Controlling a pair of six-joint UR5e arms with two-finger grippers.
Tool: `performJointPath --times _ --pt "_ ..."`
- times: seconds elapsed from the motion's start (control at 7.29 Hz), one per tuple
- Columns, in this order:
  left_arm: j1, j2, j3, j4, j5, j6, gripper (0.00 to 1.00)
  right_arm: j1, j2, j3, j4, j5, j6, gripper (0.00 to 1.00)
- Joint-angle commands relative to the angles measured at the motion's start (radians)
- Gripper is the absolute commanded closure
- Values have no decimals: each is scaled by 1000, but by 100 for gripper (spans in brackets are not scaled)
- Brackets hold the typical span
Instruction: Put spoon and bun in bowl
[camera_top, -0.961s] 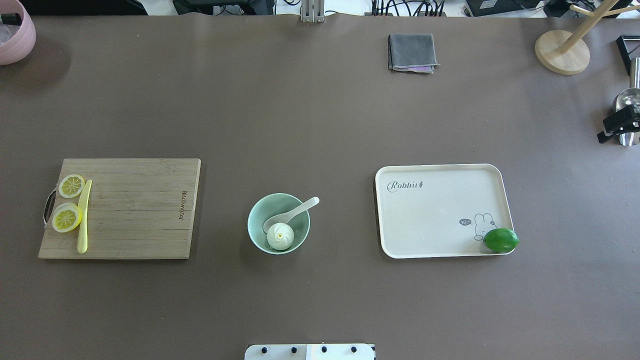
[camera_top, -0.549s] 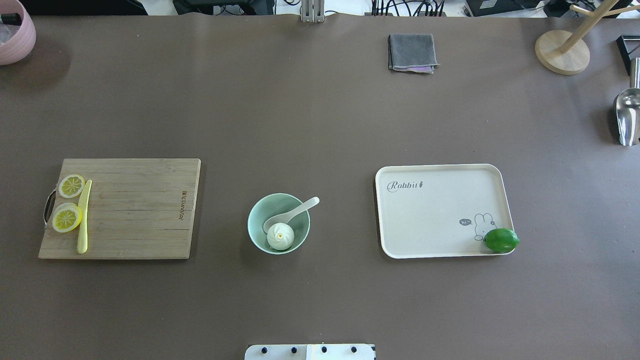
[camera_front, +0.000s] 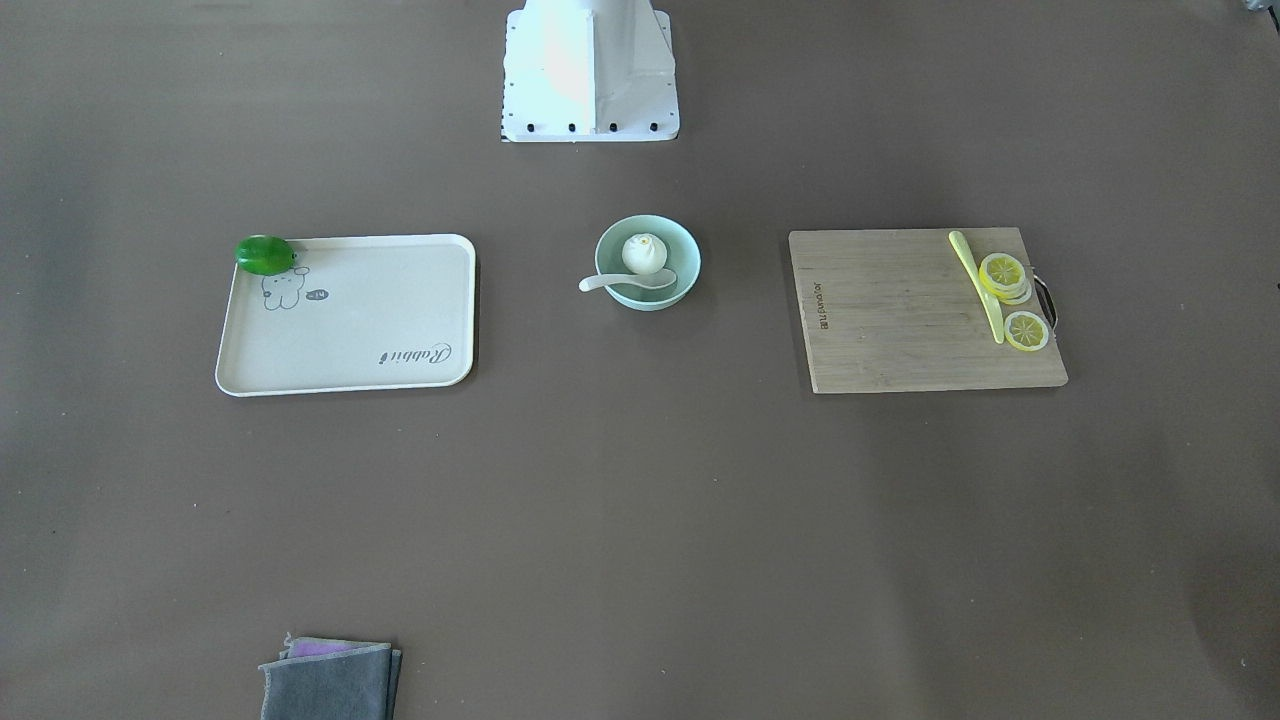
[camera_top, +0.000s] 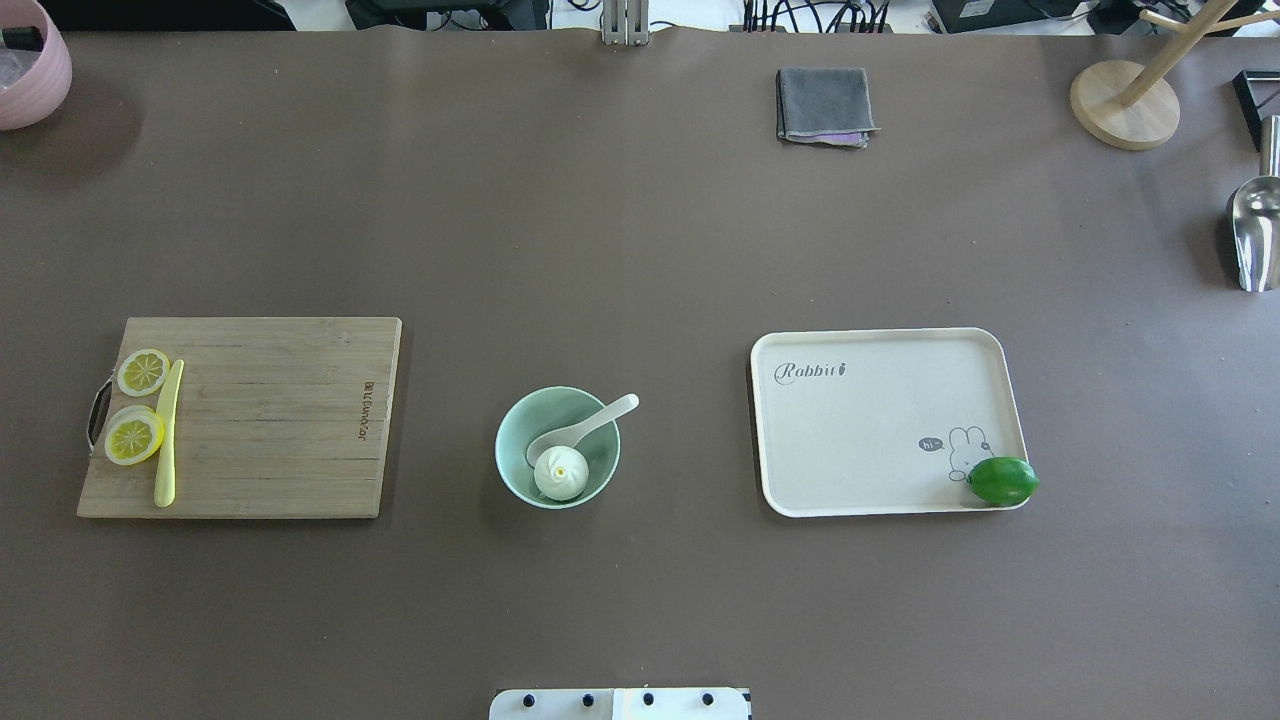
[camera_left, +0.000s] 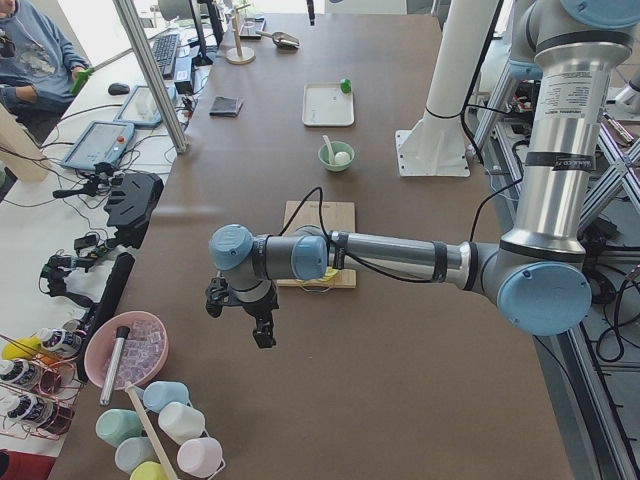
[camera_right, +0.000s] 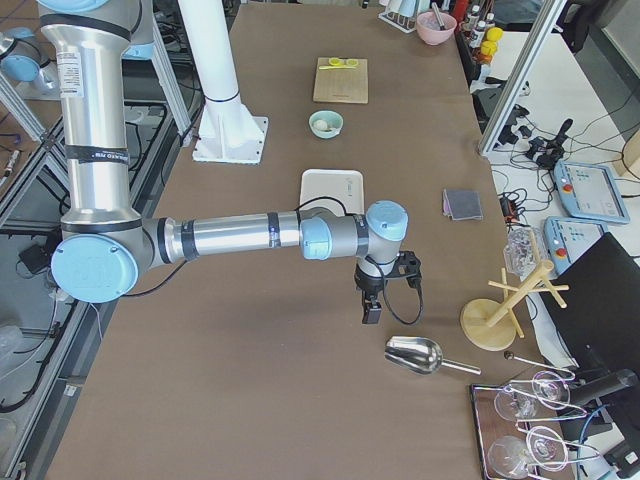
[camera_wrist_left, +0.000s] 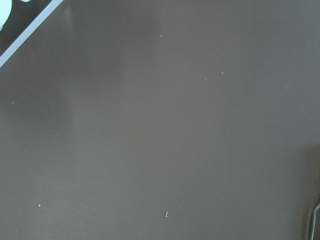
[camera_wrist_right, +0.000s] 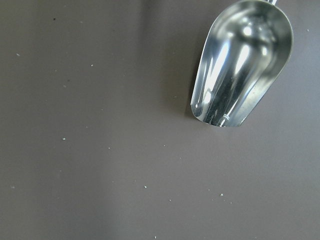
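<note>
The pale mint-green bowl (camera_top: 508, 425) stands at the table's middle, near the robot. The white bun (camera_top: 560, 473) with its yellow dot lies inside it. The white spoon (camera_top: 590, 425) rests with its scoop in the bowl and its handle over the rim. They also show in the front view: bowl (camera_front: 682, 250), bun (camera_front: 644, 253), spoon (camera_front: 625, 281). My left gripper (camera_left: 262, 335) hangs far off past the cutting board, seen only in the left side view. My right gripper (camera_right: 371, 312) hangs near a metal scoop, seen in the right side view and at the top edge of the left one. I cannot tell whether either is open or shut.
A wooden cutting board (camera_top: 270, 420) with lemon slices (camera_top: 134, 438) and a yellow knife (camera_top: 166, 440) lies left of the bowl. A cream tray (camera_top: 880, 420) with a lime (camera_top: 1003, 480) lies right. A grey cloth (camera_top: 823, 105), wooden stand (camera_top: 1125, 103), metal scoop (camera_top: 1255, 235) and pink bowl (camera_top: 30, 70) sit at the edges.
My right gripper, at the overhead view's right edge over the metal scoop a second ago, has moved out of that view. Bowl, bun and spoon have not moved.
</note>
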Motion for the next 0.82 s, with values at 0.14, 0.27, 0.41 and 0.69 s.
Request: performJointPath --times 0.14,0.27,0.41,0.69 --pt "-1 -5 -2 -1 0 -11 2 1 53 -40 -24 2 -2 0" --pt "-1 -5 -6 -1 0 -9 2 11 56 -56 -24 6 -2 0" --pt "-1 -5 -19 -1 0 -12 2 13 56 -57 -24 22 0 0" --pt "2 -6 -16 -2 1 -11 2 16 44 -48 -30 67 0 0"
